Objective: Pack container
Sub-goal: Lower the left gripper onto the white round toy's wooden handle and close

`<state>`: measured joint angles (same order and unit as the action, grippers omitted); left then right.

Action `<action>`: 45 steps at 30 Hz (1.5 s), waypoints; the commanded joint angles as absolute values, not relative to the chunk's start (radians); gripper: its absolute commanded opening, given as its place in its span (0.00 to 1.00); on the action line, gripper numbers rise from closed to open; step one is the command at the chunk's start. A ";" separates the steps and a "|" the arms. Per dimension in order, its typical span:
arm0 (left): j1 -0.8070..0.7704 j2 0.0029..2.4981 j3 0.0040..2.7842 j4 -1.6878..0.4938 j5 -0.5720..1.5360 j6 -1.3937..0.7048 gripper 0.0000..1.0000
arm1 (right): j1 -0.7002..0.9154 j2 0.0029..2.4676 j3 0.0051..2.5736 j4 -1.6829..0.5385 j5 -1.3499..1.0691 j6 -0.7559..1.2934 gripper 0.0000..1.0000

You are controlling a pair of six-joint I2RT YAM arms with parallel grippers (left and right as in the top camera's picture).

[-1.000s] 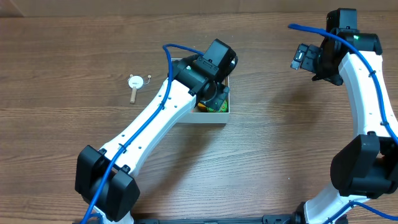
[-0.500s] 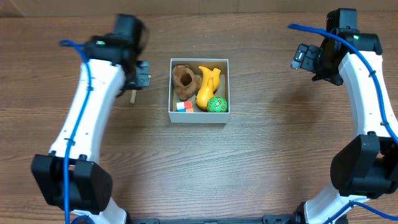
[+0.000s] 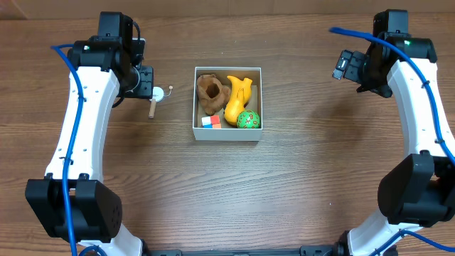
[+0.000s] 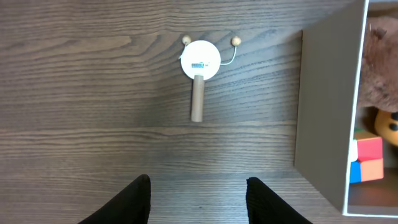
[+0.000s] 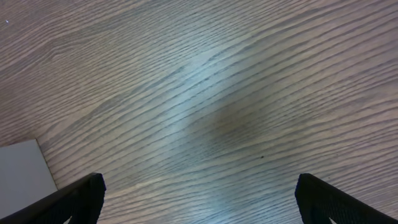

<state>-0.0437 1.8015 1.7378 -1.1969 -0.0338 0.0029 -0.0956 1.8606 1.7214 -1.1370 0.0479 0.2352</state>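
The container (image 3: 227,135) is a white-walled square box at the table's middle. It holds a brown plush (image 3: 210,92), a yellow toy (image 3: 239,97), a green ball (image 3: 248,119) and a red, blue and white cube (image 3: 210,121). A small white rattle drum (image 3: 155,99) with a wooden handle lies on the table left of it. My left gripper (image 3: 142,80) hangs open and empty just beside the drum. In the left wrist view the drum (image 4: 199,61) lies ahead of the open left gripper (image 4: 199,202), with the container wall (image 4: 326,106) at right. My right gripper (image 3: 348,67) is open and empty at the far right.
The right wrist view shows bare wooden table between the open right gripper's (image 5: 199,202) fingers and a corner of the container (image 5: 22,171) at lower left. The brown wooden table (image 3: 320,178) surrounds everything.
My left arm has swung from over the container to the left and now sits by the drum, uncovering the toys in the box. The right arm has not moved.
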 commanded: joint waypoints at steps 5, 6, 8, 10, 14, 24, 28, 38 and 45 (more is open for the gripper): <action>-0.044 1.951 1.715 -1.168 -0.001 0.071 0.48 | -0.094 1.829 1.742 -1.132 0.043 0.240 1.00; -0.046 1.973 1.715 -1.160 0.004 0.071 0.48 | -0.094 1.829 1.742 -1.132 0.043 0.240 1.00; -0.049 2.019 1.715 -1.152 0.003 0.071 0.48 | -0.094 1.829 1.742 -1.132 0.043 0.240 1.00; -0.049 2.057 1.715 -1.143 -0.002 0.067 0.47 | -0.094 1.829 1.742 -1.132 0.043 0.240 1.00; -0.049 2.116 1.715 -1.119 -0.001 0.052 0.48 | -0.094 1.829 1.742 -1.132 0.043 0.240 1.00; -0.049 2.177 1.715 -1.068 -0.010 0.052 0.48 | -0.094 1.829 1.742 -1.132 0.043 0.240 1.00; -0.049 2.197 1.715 -1.052 -0.010 0.052 0.48 | -0.094 1.829 1.742 -1.132 0.043 0.240 1.00; -0.047 2.217 1.704 -1.000 -0.010 0.020 0.47 | -0.094 1.829 1.742 -1.131 0.043 0.240 1.00; -0.044 2.219 1.701 -0.984 -0.010 0.019 0.47 | -0.094 1.829 1.742 -1.131 0.043 0.240 1.00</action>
<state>-0.0441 2.2108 1.7096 -0.9932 -0.0185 0.0322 -0.0959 1.8606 1.7214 -1.1370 0.0483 0.2352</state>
